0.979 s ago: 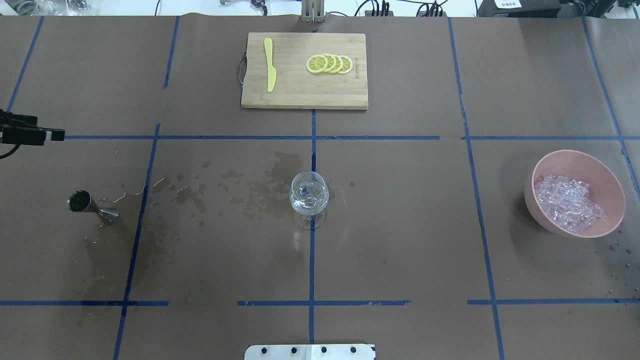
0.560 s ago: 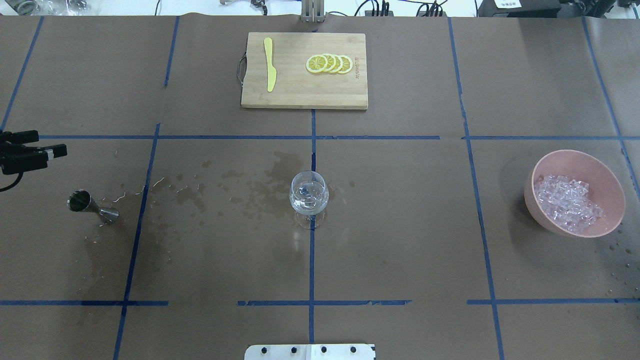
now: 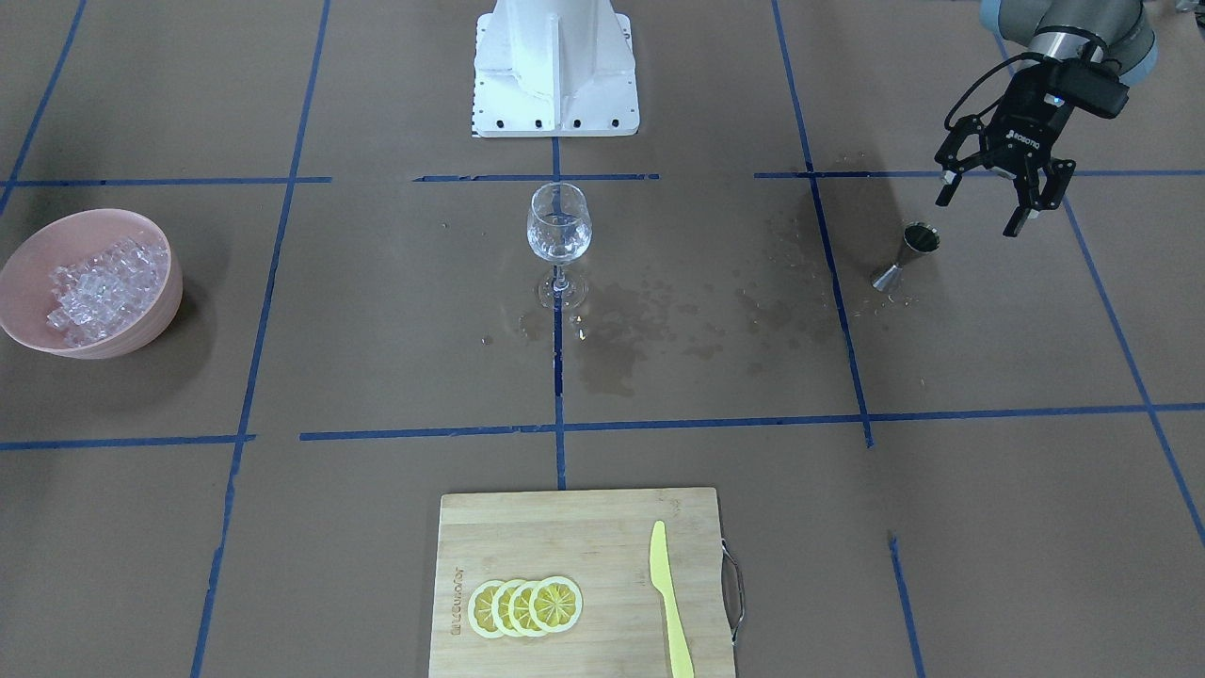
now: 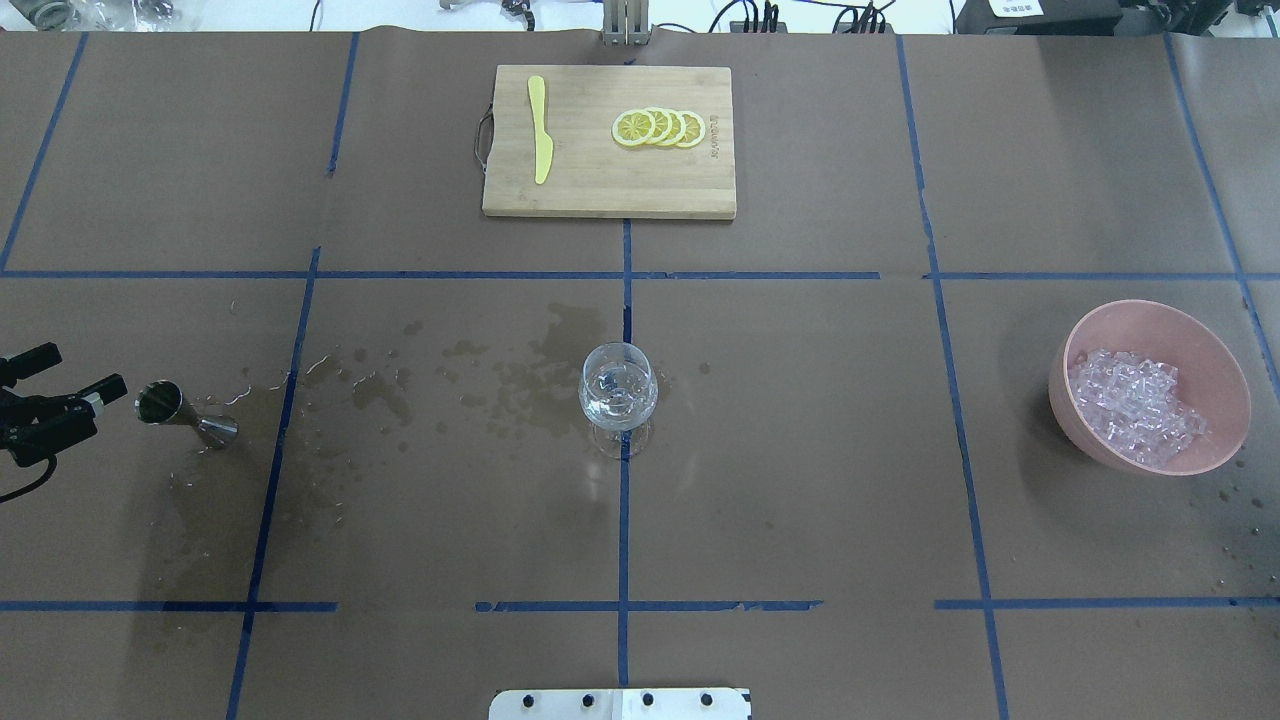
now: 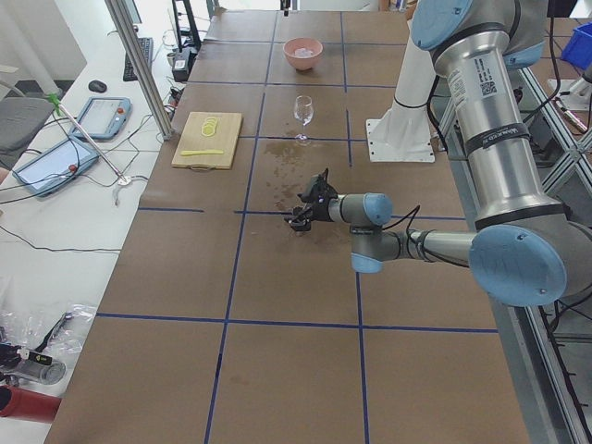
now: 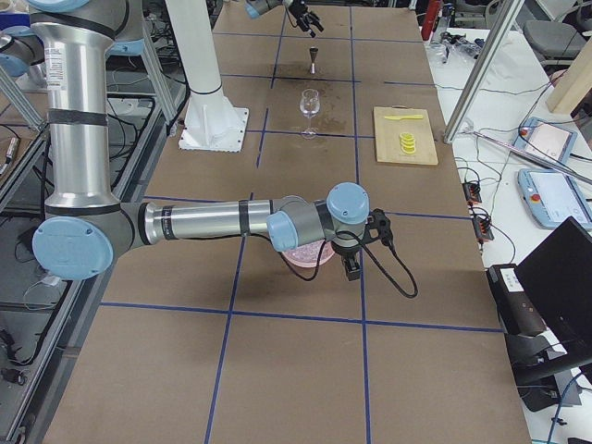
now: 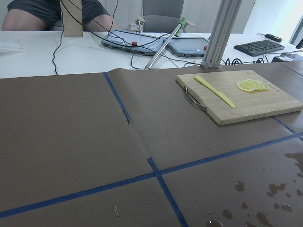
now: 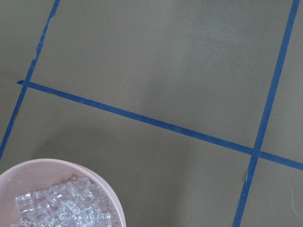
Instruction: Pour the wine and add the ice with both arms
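Note:
A wine glass [image 4: 618,390] stands at the table's middle with a little clear wine in its bowl; it also shows in the front view [image 3: 558,226]. A pink bowl [image 4: 1215,345] at the right holds a heap of clear ice [image 4: 1135,405]. A steel jigger [image 4: 185,415] stands at the left. My left gripper [image 4: 85,368] is open and empty, just left of the jigger and apart from it; in the front view [image 3: 977,215] it hangs above the jigger [image 3: 908,254]. My right gripper [image 6: 351,264] shows only in the two side views, by the bowl; I cannot tell its state. The right wrist view shows the bowl's rim [image 8: 102,177] and the ice [image 8: 61,205].
A bamboo cutting board [image 4: 610,190] at the far middle carries lemon slices [image 4: 660,127] and a yellow knife [image 4: 540,130]. Wet stains [image 4: 500,380] spread between jigger and glass. The white pedestal base [image 3: 555,66] stands at the near edge.
My left gripper has moved towards the robot's side of the table, from the blue cross line to beside the jigger. Glass, jigger and bowl have not moved.

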Controlling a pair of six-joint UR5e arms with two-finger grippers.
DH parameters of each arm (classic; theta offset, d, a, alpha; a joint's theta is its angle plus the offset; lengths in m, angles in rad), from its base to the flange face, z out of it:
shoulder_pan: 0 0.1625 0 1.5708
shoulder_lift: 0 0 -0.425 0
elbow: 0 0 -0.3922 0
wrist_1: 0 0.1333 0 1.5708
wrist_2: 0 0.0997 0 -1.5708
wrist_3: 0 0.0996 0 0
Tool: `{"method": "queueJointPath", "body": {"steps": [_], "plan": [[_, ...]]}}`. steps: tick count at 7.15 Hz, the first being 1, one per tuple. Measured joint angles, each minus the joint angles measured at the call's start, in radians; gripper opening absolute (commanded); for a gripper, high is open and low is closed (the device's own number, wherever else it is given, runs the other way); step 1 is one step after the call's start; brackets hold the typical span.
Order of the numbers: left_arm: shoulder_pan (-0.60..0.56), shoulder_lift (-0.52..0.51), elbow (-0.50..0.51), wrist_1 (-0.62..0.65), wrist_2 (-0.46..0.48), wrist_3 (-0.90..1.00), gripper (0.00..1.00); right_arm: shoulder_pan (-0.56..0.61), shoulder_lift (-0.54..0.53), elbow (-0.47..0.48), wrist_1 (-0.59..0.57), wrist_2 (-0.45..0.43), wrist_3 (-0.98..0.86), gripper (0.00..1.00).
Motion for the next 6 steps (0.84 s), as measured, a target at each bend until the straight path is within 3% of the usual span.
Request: {"method": "queueJointPath", "body": {"steps": [4,6], "plan": [[0.299,-0.022,0.076,-0.02,0.43,-0.012,1.0,-0.002,0.0,-0.007,0.001,0.001,-0.001,1.0],[0.36,-0.072,0.131,-0.024,0.539,-0.013,1.0,-0.002,0.0,-0.012,0.001,0.001,-0.001,1.0]]}}
